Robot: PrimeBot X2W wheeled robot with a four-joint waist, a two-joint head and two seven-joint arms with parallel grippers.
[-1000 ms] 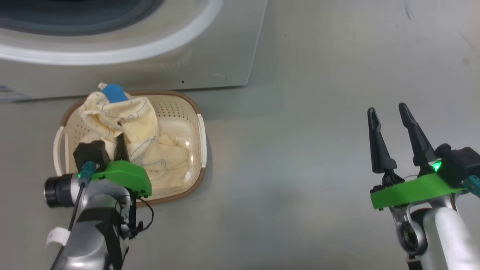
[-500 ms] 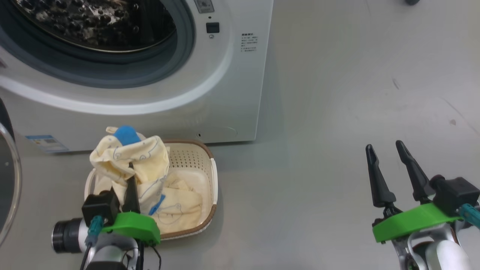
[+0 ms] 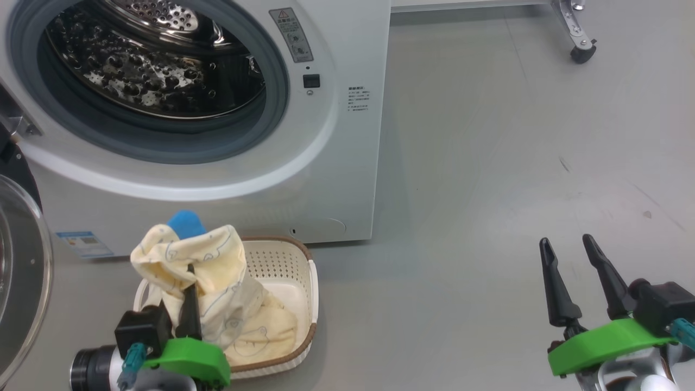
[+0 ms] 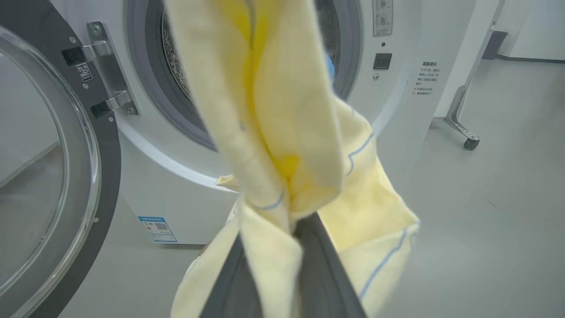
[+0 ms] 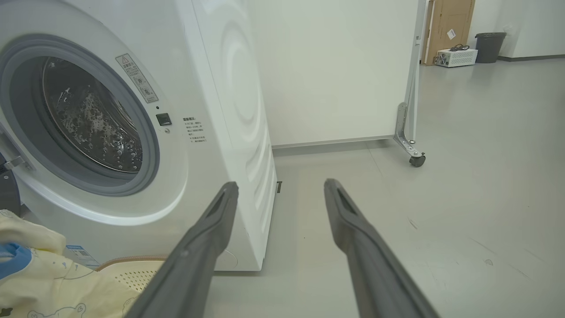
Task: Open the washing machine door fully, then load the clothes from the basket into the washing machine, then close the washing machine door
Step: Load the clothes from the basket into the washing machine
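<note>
My left gripper (image 3: 189, 274) is shut on a pale cream-yellow garment of the clothes (image 3: 217, 255) with blue trim, holding it bunched up above the cream basket (image 3: 307, 304); more of the clothes hang down into the basket. In the left wrist view the clothes (image 4: 282, 110) drape over the dark fingers (image 4: 318, 265) and hide part of the drum. The washing machine (image 3: 336, 163) stands behind with its steel drum (image 3: 157, 70) exposed. The washing machine door (image 3: 21, 271) is swung open at the left. My right gripper (image 3: 575, 255) is open over bare floor at the right, holding nothing.
The basket sits on the grey floor right against the machine's front. A white partition on a castor foot (image 5: 417, 159) stands beyond the machine's right side. The door hinge (image 4: 106, 75) shows at the opening's left edge.
The head camera has tilted up, bringing the drum and door into view. My left gripper has lifted the garment higher out of the basket. The right gripper stays open.
</note>
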